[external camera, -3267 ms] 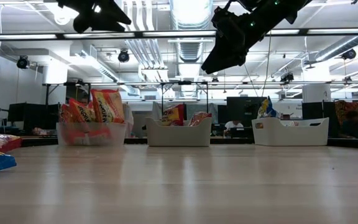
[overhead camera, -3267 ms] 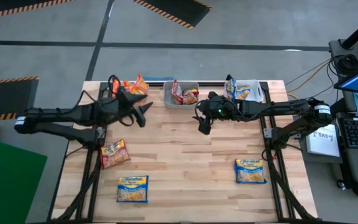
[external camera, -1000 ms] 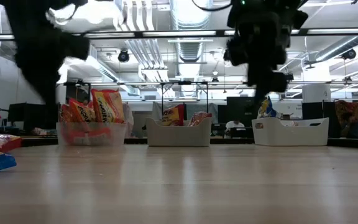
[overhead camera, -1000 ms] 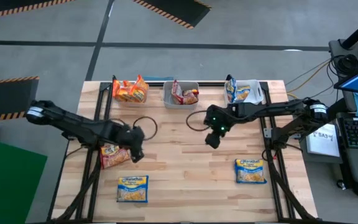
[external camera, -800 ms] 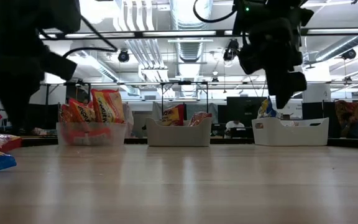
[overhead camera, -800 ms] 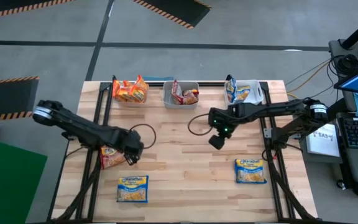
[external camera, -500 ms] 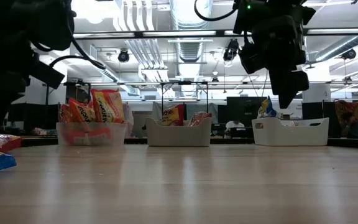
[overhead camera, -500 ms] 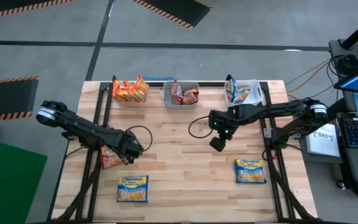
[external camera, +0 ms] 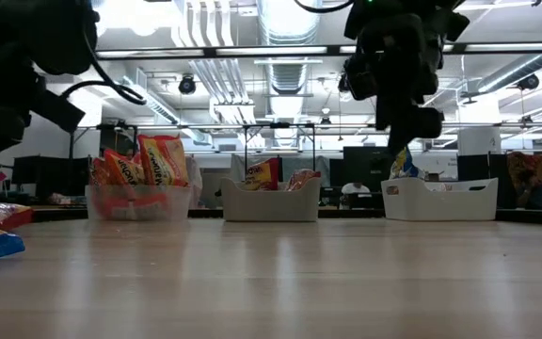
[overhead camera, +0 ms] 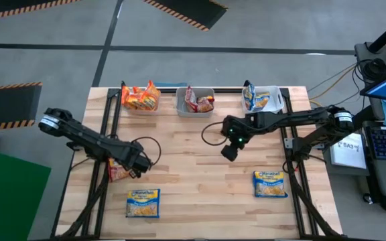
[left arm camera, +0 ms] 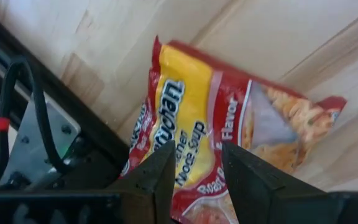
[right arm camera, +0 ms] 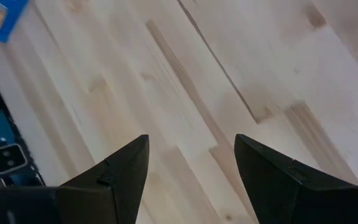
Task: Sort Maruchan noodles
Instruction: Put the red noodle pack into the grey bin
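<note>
Left claw (overhead camera: 134,167) was lowered onto red packet (overhead camera: 118,171) at counter's (overhead camera: 193,181) 8 o'clock, fingers apart astride it, grasp judged imminent; right claw (overhead camera: 228,152) held apart mid-counter.

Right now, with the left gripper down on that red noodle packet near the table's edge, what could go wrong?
1. The red packet lies right beside the table's dark frame rail; the left gripper may pinch only crinkly film and slip.
2. Its fingers could catch that rail or the cable beside it.
3. The right gripper hangs open over bare wood mid-table; carrying the packet to the back bins could bring the arms close.
</note>
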You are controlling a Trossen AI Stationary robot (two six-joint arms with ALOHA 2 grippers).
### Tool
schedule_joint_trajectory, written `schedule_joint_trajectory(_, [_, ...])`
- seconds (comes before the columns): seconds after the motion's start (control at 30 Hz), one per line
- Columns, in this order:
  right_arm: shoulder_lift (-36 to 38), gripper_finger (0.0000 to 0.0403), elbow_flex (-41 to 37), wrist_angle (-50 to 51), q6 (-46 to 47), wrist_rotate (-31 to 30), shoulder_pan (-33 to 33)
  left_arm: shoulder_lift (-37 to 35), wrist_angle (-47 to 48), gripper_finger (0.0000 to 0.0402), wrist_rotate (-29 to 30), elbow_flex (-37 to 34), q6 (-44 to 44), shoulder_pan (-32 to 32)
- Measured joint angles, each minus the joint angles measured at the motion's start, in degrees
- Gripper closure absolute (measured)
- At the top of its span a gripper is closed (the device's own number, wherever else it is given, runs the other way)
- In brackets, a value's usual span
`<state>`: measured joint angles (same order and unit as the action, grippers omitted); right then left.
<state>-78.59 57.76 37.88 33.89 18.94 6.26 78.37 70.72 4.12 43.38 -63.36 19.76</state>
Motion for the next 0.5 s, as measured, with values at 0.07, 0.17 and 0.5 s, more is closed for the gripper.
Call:
schedule_joint_trajectory(0.07, [0.0,0.0179,0.0,-1.4,0.0,0.0,0.0,0.0,0.15,0.029,-0.18,-0.04,-0.98,0.78])
schedule_joint_trajectory(0.17, [0.0,0.0179,0.0,-2.91,0.0,0.01,0.0,0.0,0.03,0.0293,-0.56,-0.38,-2.33,1.9])
schedule_joint_trajectory(0.5, [-0.2,0.0179,0.0,-6.13,0.0,-0.03,0.0,0.0,-13.1,0.0309,1.25,-3.78,-0.58,3.09])
